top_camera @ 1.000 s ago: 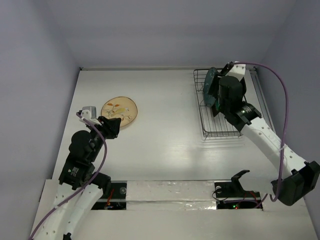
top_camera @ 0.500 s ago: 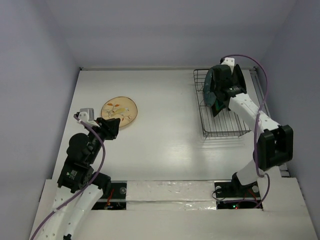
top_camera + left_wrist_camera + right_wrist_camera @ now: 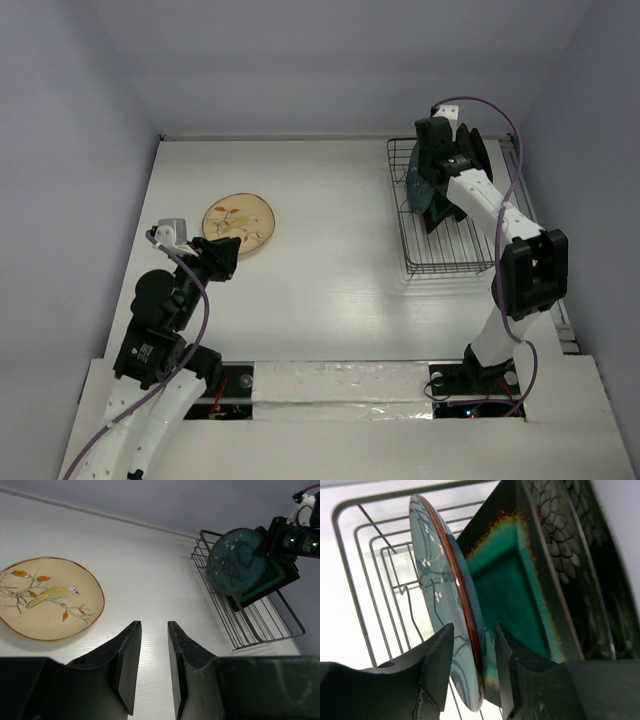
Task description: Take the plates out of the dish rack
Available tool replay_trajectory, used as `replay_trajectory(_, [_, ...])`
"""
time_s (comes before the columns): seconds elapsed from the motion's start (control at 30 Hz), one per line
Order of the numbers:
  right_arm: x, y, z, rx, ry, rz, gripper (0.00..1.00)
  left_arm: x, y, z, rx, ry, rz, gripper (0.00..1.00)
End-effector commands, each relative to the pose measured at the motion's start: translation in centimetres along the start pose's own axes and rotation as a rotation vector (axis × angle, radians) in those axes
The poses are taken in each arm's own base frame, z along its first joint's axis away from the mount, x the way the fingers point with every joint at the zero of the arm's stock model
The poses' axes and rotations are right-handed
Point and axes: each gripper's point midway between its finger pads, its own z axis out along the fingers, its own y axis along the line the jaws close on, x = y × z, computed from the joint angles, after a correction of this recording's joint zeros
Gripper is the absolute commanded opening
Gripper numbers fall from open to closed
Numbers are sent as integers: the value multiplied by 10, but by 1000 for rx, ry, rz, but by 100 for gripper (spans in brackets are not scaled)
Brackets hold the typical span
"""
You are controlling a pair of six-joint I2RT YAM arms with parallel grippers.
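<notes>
A cream round plate with a bird painting (image 3: 238,223) lies flat on the table; it also shows in the left wrist view (image 3: 45,597). My left gripper (image 3: 222,257) is open and empty just near of it. The black wire dish rack (image 3: 445,255) holds a round teal plate (image 3: 417,180) upright on edge. Behind it stand a square teal plate (image 3: 515,590) and a black plate with white flowers (image 3: 560,545). My right gripper (image 3: 472,652) is open, one finger on each side of the round teal plate's rim (image 3: 465,615), not clamped.
The rack stands at the table's far right, close to the right wall. Its near half (image 3: 440,250) holds no plates. Pale lavender walls close in the table on three sides. The arm bases and a taped strip (image 3: 340,380) line the near edge.
My right arm has folded up and reached to the rack's far end, bringing its gripper down over the round teal plate's rim. The left arm has barely moved.
</notes>
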Motion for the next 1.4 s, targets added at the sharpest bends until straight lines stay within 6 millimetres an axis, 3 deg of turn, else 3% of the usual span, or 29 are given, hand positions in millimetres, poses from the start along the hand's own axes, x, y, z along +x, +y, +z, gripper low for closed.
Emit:
replay_trajectory(0.0, [-5, 0, 6, 31, 5, -21, 43, -13, -12, -3, 57, -48, 5, 25])
replay_trajectory(0.1, [-6, 0, 8, 44, -2, -13, 27, -14, -11, -4, 55, -50, 5, 25])
replay_trajectory(0.13, [-11, -2, 7, 51, -17, -6, 15, -14, -12, -4, 56, -52, 3, 25])
replay_trajectory(0.23, [-36, -15, -9, 71, -70, 13, 4, -15, -12, -5, 60, -55, 3, 25])
replay_trajectory(0.5, [-111, -47, -68, 63, -224, 43, 0, -12, -13, -2, 66, -43, 0, 25])
replay_trajectory(0.67, [-133, -59, -98, 23, -290, 98, 0, -12, -13, -2, 62, -43, 0, 25])
replay_trajectory(0.73, [-138, -54, -111, -37, -319, 129, 0, -12, -13, -2, 63, -45, -1, 25])
replay_trajectory(0.77, [-146, -59, -128, -70, -354, 161, 0, -12, -12, -2, 59, -43, -1, 25])
replay_trajectory(0.9, [-158, -29, -170, -313, -415, 255, 0, -12, -12, -2, 57, -43, -3, 26])
replay_trajectory(0.93, [-157, -7, -181, -431, -412, 245, 0, -12, -12, -2, 57, -43, -3, 28])
replay_trajectory(1.0, [-154, 18, -197, -562, -396, 273, 0, -12, -11, -2, 54, -46, -4, 33])
replay_trajectory(1.03, [-149, 48, -213, -684, -391, 256, 0, -13, -11, -2, 53, -48, -5, 35])
replay_trajectory(1.1, [-138, 88, -223, -794, -352, 271, 0, -14, -10, -2, 45, -56, -8, 37])
replay_trajectory(1.13, [-134, 118, -242, -895, -352, 266, 0, -14, -9, -3, 41, -58, -8, 37])
replay_trajectory(1.27, [-126, 189, -264, -1150, -278, 362, 0, -26, -7, -11, 26, -115, -20, 37])
replay_trajectory(1.37, [-121, 235, -266, -1303, -198, 452, 0, -35, -5, -19, 19, -167, -32, 38])
